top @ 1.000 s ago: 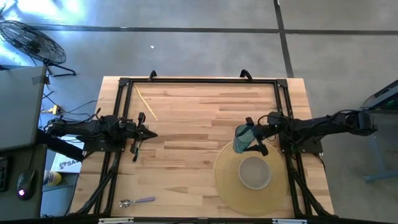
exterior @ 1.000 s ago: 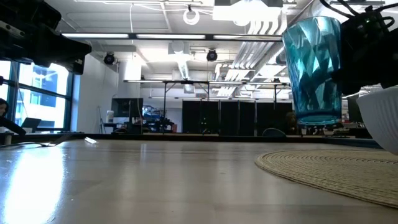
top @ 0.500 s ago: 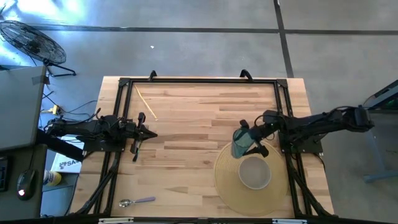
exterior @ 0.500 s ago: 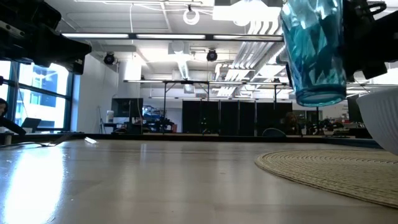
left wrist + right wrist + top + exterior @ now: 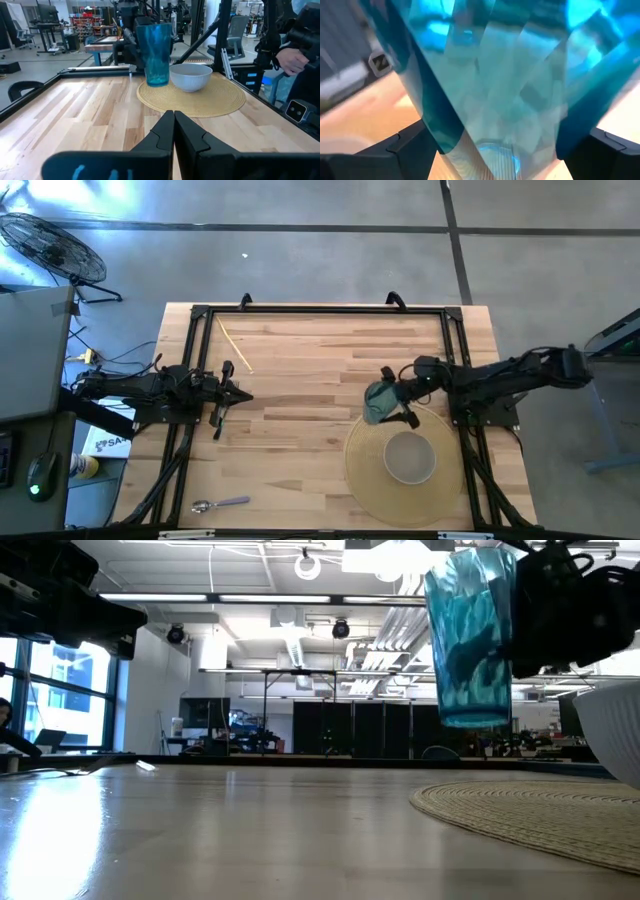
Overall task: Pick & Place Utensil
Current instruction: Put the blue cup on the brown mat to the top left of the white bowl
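Right gripper, fingers clamped on the blue cup, carries it left off the mat; left gripper closed, idle; spoon untouched.

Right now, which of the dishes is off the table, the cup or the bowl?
The blue cup: the right gripper holds it in the air beside the woven mat. The white bowl sits on the mat.

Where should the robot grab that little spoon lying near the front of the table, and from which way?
I'd take the small metal spoon with a lavender handle by the middle of its handle, coming straight down from above. It lies flat on the wooden table, so no side gives a hold. The handle is narrow and straight; the rounded bowl would likely slip. The left hand is nearer.
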Controlling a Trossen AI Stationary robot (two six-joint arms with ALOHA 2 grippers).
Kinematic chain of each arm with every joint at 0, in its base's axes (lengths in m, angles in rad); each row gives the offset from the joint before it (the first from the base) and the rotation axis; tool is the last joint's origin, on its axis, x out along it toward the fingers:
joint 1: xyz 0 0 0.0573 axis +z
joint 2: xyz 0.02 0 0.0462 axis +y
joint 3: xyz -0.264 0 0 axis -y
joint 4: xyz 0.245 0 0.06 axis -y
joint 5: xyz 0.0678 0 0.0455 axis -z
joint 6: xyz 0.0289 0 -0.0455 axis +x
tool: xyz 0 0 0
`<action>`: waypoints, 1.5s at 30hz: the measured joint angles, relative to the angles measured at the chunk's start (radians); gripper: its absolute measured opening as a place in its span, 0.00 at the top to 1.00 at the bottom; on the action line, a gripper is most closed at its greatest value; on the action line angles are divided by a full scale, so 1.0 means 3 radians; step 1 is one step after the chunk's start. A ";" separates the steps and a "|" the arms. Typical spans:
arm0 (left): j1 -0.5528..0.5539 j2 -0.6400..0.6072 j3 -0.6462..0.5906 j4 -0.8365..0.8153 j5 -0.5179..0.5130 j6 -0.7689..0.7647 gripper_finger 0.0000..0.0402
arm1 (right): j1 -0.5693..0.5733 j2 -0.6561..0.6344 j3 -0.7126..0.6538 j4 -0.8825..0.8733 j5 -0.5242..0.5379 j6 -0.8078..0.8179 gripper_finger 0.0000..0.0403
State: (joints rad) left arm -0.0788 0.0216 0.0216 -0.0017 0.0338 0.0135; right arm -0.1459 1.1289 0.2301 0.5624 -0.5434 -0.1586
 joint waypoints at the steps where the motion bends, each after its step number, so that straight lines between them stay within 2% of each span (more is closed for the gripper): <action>1: -0.0001 0.0001 0.0000 0.0000 0.0000 0.0000 1.00 | 0.0000 0.0054 0.0010 -0.0037 -0.0031 -0.0094 0.15; 4: 0.0000 0.0001 -0.0001 0.0000 0.0000 0.0000 1.00 | -0.0014 0.0249 0.0038 -0.0064 -0.0039 -0.0184 0.15; 9: -0.0001 0.0001 -0.0001 -0.0001 0.0000 0.0000 1.00 | -0.0113 0.0559 0.0115 0.0226 0.0152 -0.0123 0.15; 19: -0.0001 0.0001 -0.0001 0.0000 0.0001 0.0000 1.00 | -0.0131 0.0938 0.0119 0.0413 0.0047 -0.0202 0.15; 27: -0.0001 0.0001 -0.0001 0.0000 0.0000 0.0000 1.00 | -0.0131 0.0959 0.0119 0.0427 0.0021 -0.0098 0.15; 33: -0.0001 0.0000 -0.0001 0.0000 0.0000 0.0000 1.00 | -0.0123 0.0959 0.0119 0.0436 -0.0326 0.0008 0.15; 45: -0.0001 0.0001 -0.0001 0.0000 0.0001 0.0000 1.00 | -0.0125 0.0959 0.0118 0.0209 -0.0294 -0.0101 0.15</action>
State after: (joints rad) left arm -0.0791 0.0218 0.0212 -0.0017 0.0340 0.0135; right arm -0.1833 1.4166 0.2653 0.6250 -0.6315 -0.1890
